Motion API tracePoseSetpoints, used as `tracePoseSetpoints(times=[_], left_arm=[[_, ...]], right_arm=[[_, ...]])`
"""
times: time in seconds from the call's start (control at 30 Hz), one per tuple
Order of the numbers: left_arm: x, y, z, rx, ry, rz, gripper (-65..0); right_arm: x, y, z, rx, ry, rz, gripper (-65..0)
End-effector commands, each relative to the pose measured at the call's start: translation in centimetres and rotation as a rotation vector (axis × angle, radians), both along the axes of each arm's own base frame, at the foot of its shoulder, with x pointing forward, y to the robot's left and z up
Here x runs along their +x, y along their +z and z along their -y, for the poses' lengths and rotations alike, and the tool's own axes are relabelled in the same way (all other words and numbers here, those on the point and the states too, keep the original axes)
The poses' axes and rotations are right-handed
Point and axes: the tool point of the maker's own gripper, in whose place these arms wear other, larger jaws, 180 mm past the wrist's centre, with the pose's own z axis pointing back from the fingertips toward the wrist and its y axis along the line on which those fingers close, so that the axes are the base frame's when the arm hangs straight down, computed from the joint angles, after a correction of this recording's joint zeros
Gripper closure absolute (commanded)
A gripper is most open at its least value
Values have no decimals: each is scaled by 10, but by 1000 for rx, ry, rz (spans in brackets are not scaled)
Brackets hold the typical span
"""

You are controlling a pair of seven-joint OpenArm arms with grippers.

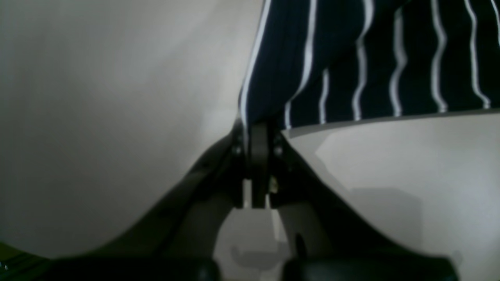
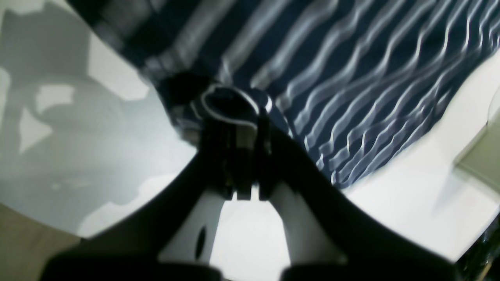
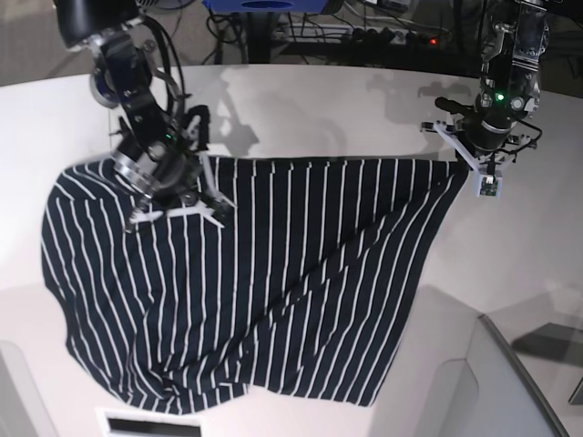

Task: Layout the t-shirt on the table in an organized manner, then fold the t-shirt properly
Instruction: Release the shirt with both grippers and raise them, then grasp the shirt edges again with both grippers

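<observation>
One dark striped t-shirt (image 3: pixel 246 273) lies spread on one white table (image 3: pixel 364 100), held by two arms at its far edge. The overhead view alone shows the whole garment, with rumpled folds along its near hem. The left gripper (image 3: pixel 466 164) reaches down at the shirt's far corner; its wrist view shows the jaws pressed together, pinching that corner. The right gripper (image 3: pixel 173 196) leans over the opposite side; its blurred wrist view shows jaws closed on bunched fabric.
</observation>
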Motion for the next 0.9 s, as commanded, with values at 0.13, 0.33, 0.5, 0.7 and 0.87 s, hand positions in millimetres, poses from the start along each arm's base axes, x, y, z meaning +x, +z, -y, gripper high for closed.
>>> tracePoseSetpoints(times=[0.13, 0.33, 0.5, 0.7, 0.87], left_arm=[[7, 9, -2, 9, -37, 27, 0], [9, 10, -4, 9, -30, 33, 0], [4, 8, -4, 6, -29, 21, -288], [-7, 13, -29, 14, 72, 35, -533], [-1, 37, -61, 26, 199, 126, -532]], right_arm=[[9, -9, -25, 32, -13, -35, -27], [22, 14, -25, 80, -52, 37, -305], [36, 54, 2, 146, -166, 165, -321], [23, 62, 78, 448, -528, 205, -327], [-8, 25, 142, 771, -915, 158, -323]])
